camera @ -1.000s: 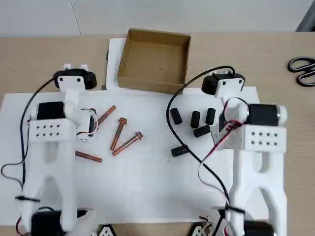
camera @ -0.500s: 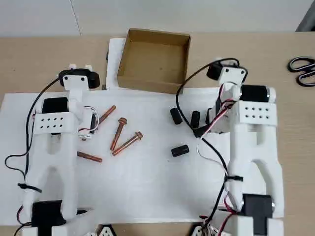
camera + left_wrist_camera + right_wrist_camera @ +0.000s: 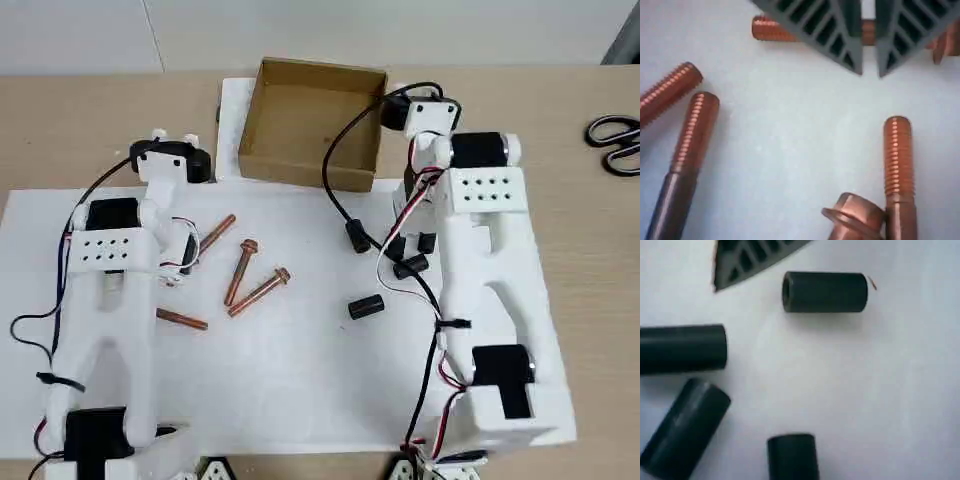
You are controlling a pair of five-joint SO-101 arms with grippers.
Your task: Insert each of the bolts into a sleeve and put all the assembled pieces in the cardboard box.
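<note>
Several copper bolts (image 3: 240, 270) lie loose on the white sheet (image 3: 300, 380), left of centre. My left gripper (image 3: 185, 250) hangs over their left end. In the left wrist view its dark fingers (image 3: 840, 35) stand shut but for a thin slit, holding nothing, just above one bolt (image 3: 770, 29); other bolts (image 3: 897, 155) lie close by. Several black sleeves (image 3: 366, 306) lie right of centre, some under my right arm (image 3: 480, 200). A dark part of my right gripper (image 3: 747, 260) shows beside one sleeve (image 3: 824, 291), with other sleeves (image 3: 682, 349) around. The cardboard box (image 3: 262, 120) stands open at the back.
Scissors (image 3: 615, 130) lie on the wooden table at the far right. Black cables (image 3: 340, 190) loop from the right arm across the sheet, close to the box's front wall. The near half of the sheet is bare.
Both arms have stretched away from the near edge. The right arm swung left and toward the box, over the sleeves. The left arm shifted slightly forward over the bolts.
</note>
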